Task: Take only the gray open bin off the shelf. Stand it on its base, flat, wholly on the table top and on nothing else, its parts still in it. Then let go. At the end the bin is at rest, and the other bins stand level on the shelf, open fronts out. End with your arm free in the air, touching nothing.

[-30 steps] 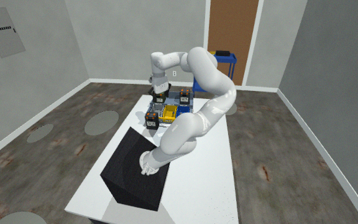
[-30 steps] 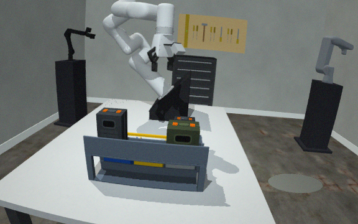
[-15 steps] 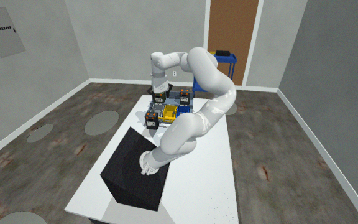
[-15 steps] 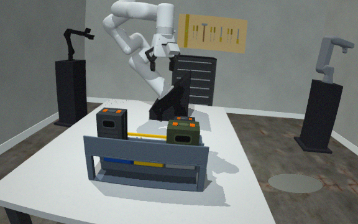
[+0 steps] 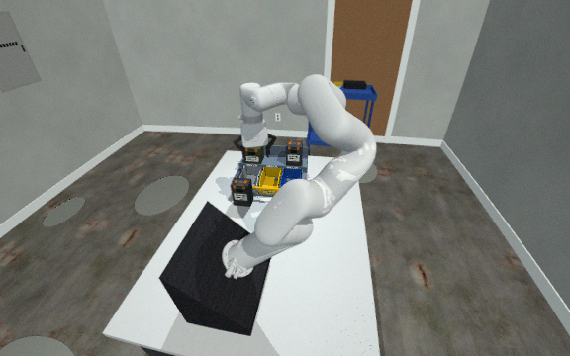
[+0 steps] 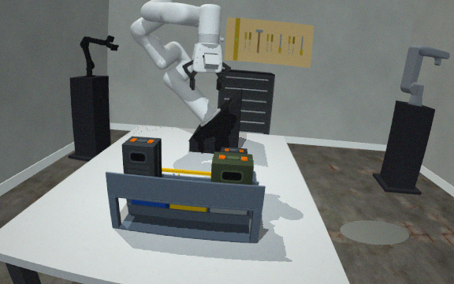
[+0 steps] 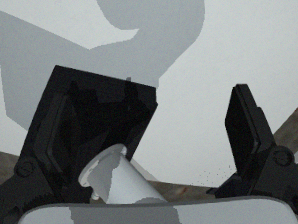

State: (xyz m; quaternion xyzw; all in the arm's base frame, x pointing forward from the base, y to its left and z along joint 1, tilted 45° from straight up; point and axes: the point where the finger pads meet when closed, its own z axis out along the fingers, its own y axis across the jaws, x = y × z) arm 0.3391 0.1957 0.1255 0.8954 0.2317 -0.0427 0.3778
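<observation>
Nothing of the task done so far, judging by how things lie. Gray open bin (image 6: 228, 211) in the lower tier of the shelf (image 6: 184, 191), near the far end of the bench (image 5: 325, 277) as seen from the top view, beside the yellow bin (image 5: 270, 179) and blue bin (image 5: 292, 174). Gripper (image 6: 204, 75) spread to its full width, empty, hanging high above the bare bench between the shelf and the robot's base and well apart from every bin. One dark box and a green box (image 6: 232, 167) standing on the shelf top, another dark box on the bench in front of the shelf. Left to do: descent, grasp, withdrawal, flat placement on bare bench, release.
</observation>
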